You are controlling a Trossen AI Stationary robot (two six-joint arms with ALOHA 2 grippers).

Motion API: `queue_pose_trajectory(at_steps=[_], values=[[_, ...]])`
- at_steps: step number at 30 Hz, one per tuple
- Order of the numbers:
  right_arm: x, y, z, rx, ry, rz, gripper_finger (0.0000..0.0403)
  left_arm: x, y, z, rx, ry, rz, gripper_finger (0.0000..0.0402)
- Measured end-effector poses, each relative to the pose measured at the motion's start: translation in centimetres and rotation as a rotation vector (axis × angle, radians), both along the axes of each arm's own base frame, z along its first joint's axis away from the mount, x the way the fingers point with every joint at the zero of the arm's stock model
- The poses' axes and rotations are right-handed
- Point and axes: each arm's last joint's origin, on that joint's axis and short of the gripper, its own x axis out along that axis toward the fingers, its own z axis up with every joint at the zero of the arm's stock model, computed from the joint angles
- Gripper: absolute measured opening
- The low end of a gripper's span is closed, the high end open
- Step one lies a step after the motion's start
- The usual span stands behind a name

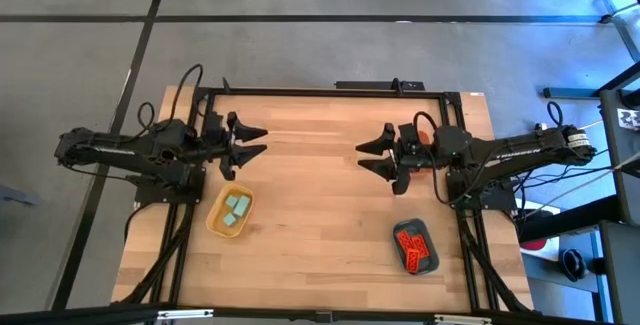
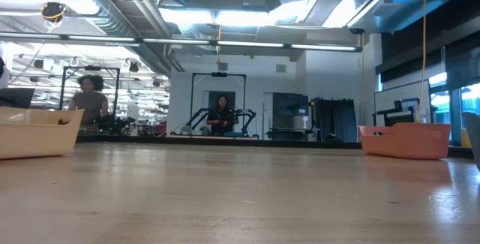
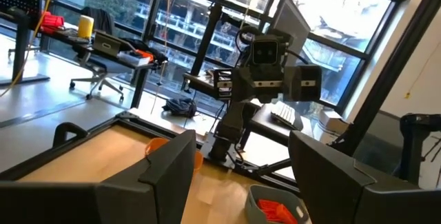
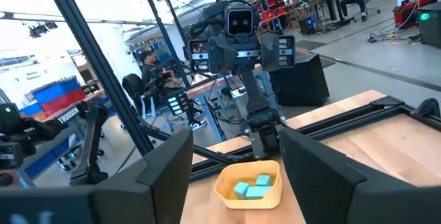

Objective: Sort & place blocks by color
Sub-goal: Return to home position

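Observation:
Pale teal blocks (image 1: 236, 211) lie in a yellow tray (image 1: 216, 221) near the table's left side; the right wrist view shows these blocks (image 4: 252, 186) too. Red-orange blocks (image 1: 411, 245) lie in a dark teal tray (image 1: 428, 235) at the near right, and they also show in the left wrist view (image 3: 274, 210). My left gripper (image 1: 263, 143) hovers open above the far left of the table, pointing level toward the right. My right gripper (image 1: 361, 156) hovers open opposite it, pointing left. Neither has anything between its fingers.
An orange tray (image 1: 427, 137) stands mostly hidden under my right arm, and shows at the right in the low view (image 2: 405, 140). A black frame (image 1: 330, 92) runs along the table's edges. Bare wood lies between the two grippers. People sit in the room beyond.

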Motion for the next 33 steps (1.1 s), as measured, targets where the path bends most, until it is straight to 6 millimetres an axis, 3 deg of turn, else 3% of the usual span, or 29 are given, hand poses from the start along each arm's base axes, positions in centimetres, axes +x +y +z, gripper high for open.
queue_pose_trajectory(at_steps=[21, 28, 33], values=[[-0.22, -0.01, 0.19, -0.006, -0.008, 0.000, 0.0222, -0.02, -0.09, 0.05, -0.012, -0.007, -0.034, 0.0220], [-0.22, -0.01, 0.20, -0.006, -0.008, -0.001, 0.0222, -0.01, -0.15, 0.04, -0.006, -0.006, -0.055, 0.0172], [-0.22, -0.02, 0.20, -0.005, -0.008, -0.001, 0.0222, -0.09, -0.18, -0.19, 0.013, 0.023, -0.064, 0.0099]])
